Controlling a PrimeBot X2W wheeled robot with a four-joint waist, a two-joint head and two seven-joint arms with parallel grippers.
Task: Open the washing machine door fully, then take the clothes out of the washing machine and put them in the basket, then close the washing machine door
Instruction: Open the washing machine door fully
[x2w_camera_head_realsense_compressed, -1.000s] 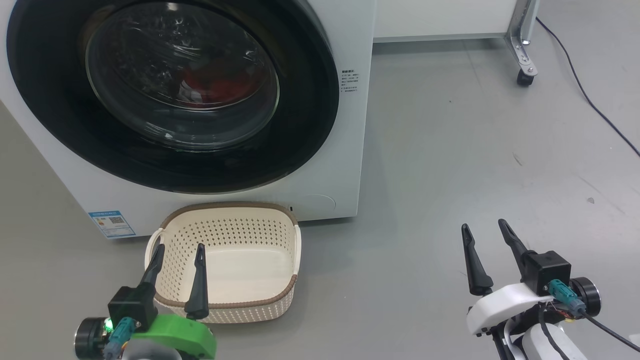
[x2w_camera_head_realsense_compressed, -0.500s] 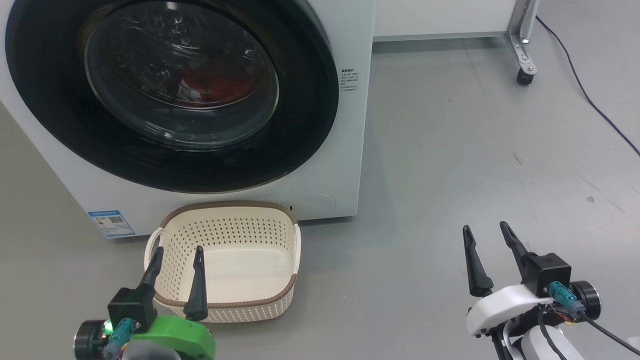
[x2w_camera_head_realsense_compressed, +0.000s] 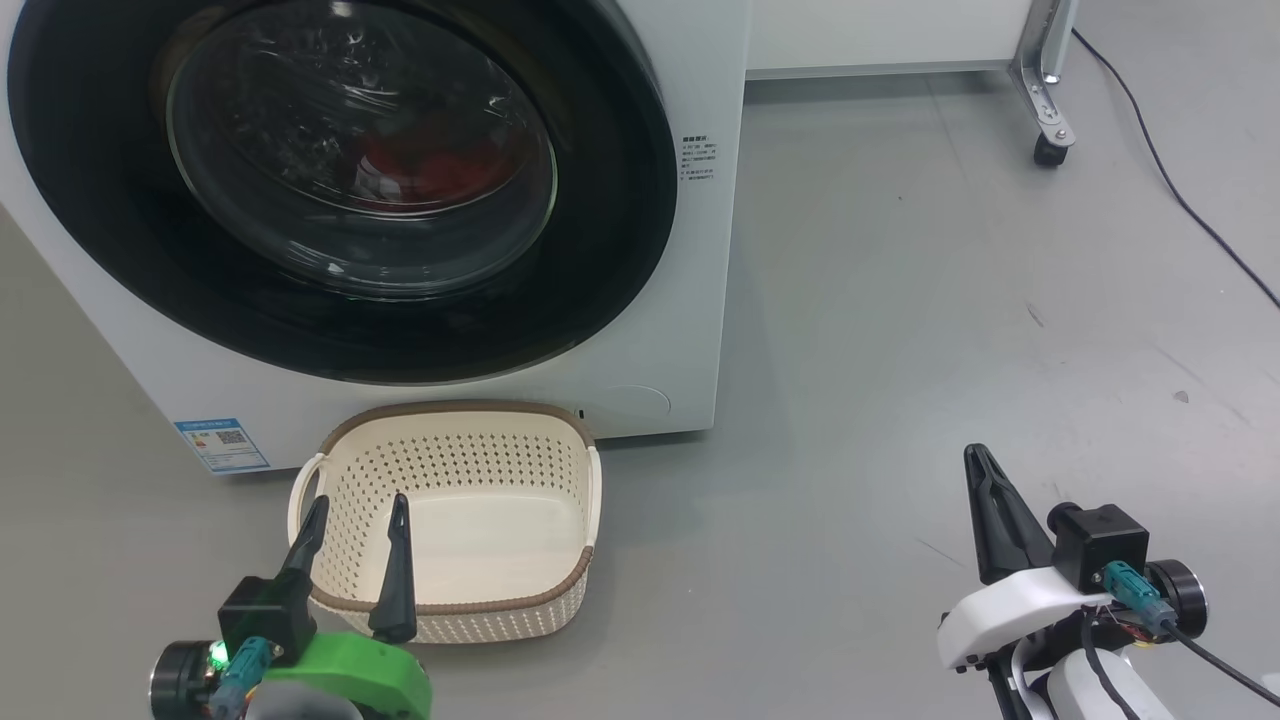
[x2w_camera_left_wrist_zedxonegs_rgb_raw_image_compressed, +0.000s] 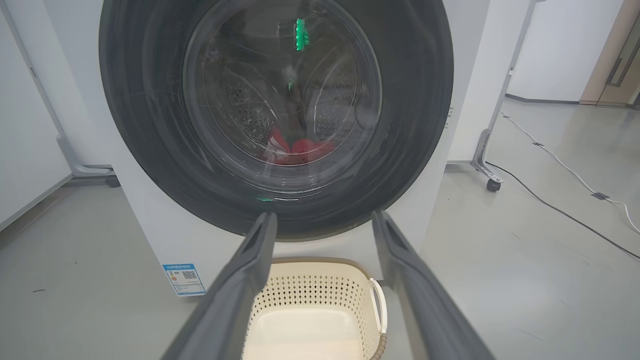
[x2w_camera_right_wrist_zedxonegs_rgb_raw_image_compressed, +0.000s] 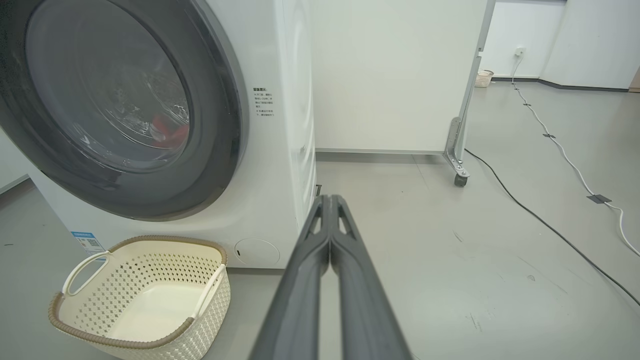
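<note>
Since a second ago the right gripper has closed: its two fingers now lie pressed together with nothing between them, well above the bare floor at the near right. At the near left, the left gripper has kept its place, fingers spread wide and empty. Its tips show over the near left corner of the basket; whether they touch the rim I cannot tell. The basket sits on the floor just before the washer, below the door, which is shut. Through the glass the clothes show red, low in the drum. Right of the washer, floor runs out to a caster leg and a black cable at the far right.
</note>
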